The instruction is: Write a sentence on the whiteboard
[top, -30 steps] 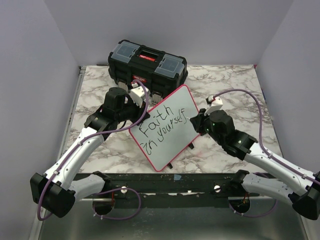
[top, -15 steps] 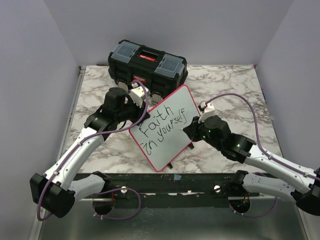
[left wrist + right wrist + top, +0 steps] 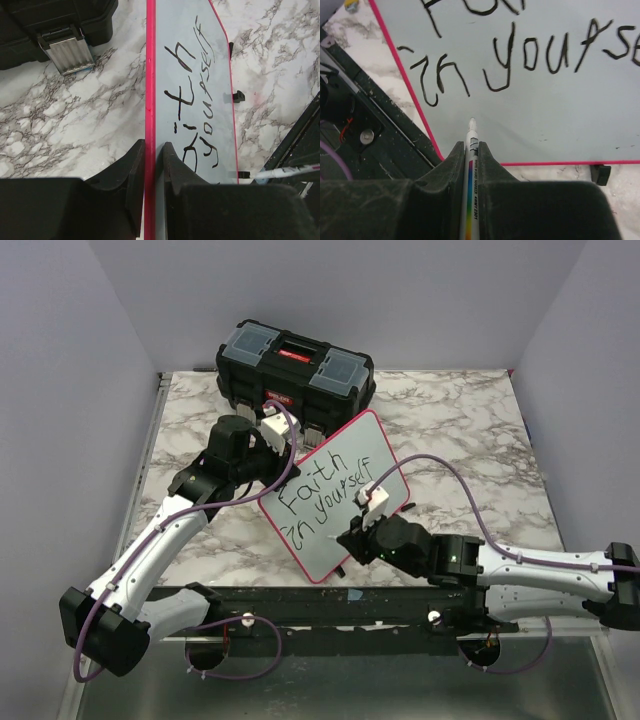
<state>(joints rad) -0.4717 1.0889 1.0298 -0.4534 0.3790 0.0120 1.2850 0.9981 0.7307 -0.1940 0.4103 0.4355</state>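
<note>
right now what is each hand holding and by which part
Left hand pinches the whiteboard by its red rim at one edge; right hand grips a marker by its barrel, tip free.

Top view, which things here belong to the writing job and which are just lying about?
In the job: whiteboard; sentence, reading "Faith in yourself"; marker; left gripper, shut on the whiteboard's rim; right gripper, shut on the marker.
Lying about: toolbox, behind the whiteboard.
</note>
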